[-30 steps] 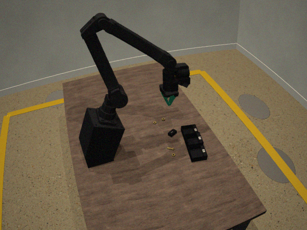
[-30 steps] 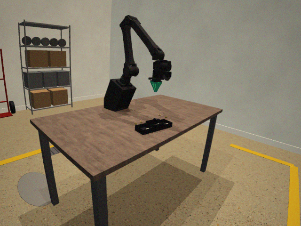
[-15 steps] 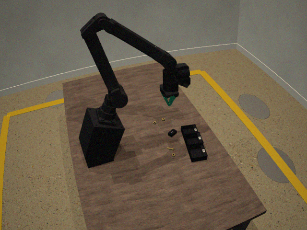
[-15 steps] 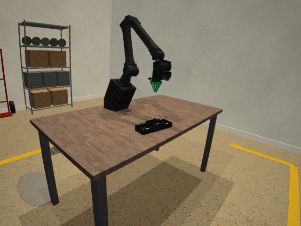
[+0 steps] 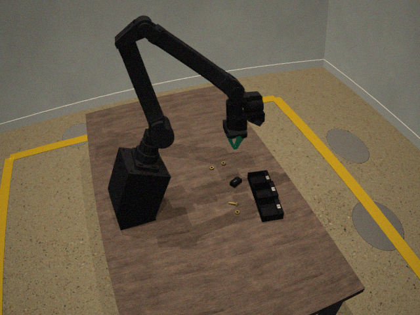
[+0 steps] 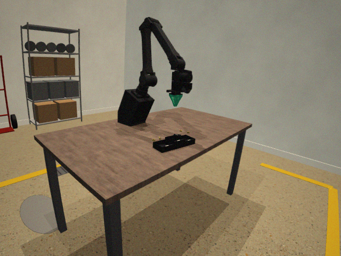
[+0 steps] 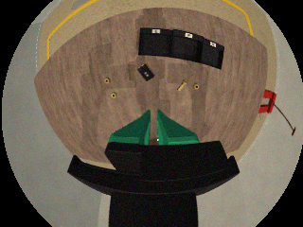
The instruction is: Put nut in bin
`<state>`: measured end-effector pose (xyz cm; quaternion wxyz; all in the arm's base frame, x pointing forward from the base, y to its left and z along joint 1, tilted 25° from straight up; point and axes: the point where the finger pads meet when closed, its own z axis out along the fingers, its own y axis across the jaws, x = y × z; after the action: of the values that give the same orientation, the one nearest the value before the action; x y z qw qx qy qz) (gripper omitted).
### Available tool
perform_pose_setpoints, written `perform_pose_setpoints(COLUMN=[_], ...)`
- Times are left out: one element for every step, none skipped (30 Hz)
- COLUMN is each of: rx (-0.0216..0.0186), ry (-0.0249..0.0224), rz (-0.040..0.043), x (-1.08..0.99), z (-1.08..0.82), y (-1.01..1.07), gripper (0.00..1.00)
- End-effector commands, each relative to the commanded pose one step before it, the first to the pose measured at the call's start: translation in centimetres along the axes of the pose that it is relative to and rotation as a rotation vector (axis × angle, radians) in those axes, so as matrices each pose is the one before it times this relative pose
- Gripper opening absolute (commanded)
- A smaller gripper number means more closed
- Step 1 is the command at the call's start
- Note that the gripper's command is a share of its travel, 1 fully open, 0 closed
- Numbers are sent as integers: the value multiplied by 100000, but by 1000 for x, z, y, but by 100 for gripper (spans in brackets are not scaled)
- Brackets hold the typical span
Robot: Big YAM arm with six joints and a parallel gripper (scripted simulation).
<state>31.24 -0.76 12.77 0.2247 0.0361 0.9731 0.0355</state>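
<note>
Three small brass nuts lie on the wooden table: two close together (image 5: pixel 211 167) (image 5: pixel 223 163) and one (image 5: pixel 237 212) nearer the front. A row of three black bins (image 5: pixel 265 195) stands to their right, and I cannot read the bins' label marks. My gripper (image 5: pixel 233 147) hangs high above the table, behind the pair of nuts, with its green fingers shut and nothing between them. In the wrist view the gripper's fingertips nearly meet, with the bins (image 7: pixel 180 44) far ahead, the pair of nuts (image 7: pixel 108 79) (image 7: pixel 114 95) at left and the third nut (image 7: pixel 196 87) at right.
A brass bolt (image 5: pixel 232 203) lies just behind the front nut. A small black block (image 5: pixel 235 182) lies beside the rear bin. The arm's black base (image 5: pixel 137 189) stands at the table's left. A shelf with boxes (image 6: pixel 50 74) stands off the table.
</note>
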Motion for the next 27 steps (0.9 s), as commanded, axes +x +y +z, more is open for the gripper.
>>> perform_pose_setpoints(rx=[1571,107,100,94,0,0,88,82,77,72,68,64,60,56,53,50,48,45,43,42,40,0,0,38,37,36,35], ry=[-3409,69,73,74,0,0,74,73,72,71,69,67,65,62,60,57,54,51,49,46,43,0,0,40,37,34,31], rz=[8882,-2231,-26,-23,0,0,-19,-17,-14,-12,-9,-7,-5,-4,-2,-1,0,1,2,3,3,0,0,4,4,4,5], x=[-3492,-358,-350,-348,0,0,-351,-345,-344,-344,-343,-344,-344,-345,-345,-346,-347,-348,-349,-350,-351,0,0,-355,-353,-354,-355], z=[1057,503,508,507,0,0,505,503,502,500,499,497,496,494,492,490,489,487,486,484,483,0,0,480,480,479,477], y=[-2534,-630,-633,-631,0,0,-627,-628,-626,-625,-623,-620,-618,-617,-615,-613,-612,-611,-610,-609,-608,0,0,-607,-606,-605,-604], gripper=[9,9,9,9,9,9,9,9,9,9,9,9,9,9,9,9,9,9,9,9,9,9,9,9,9,9,9])
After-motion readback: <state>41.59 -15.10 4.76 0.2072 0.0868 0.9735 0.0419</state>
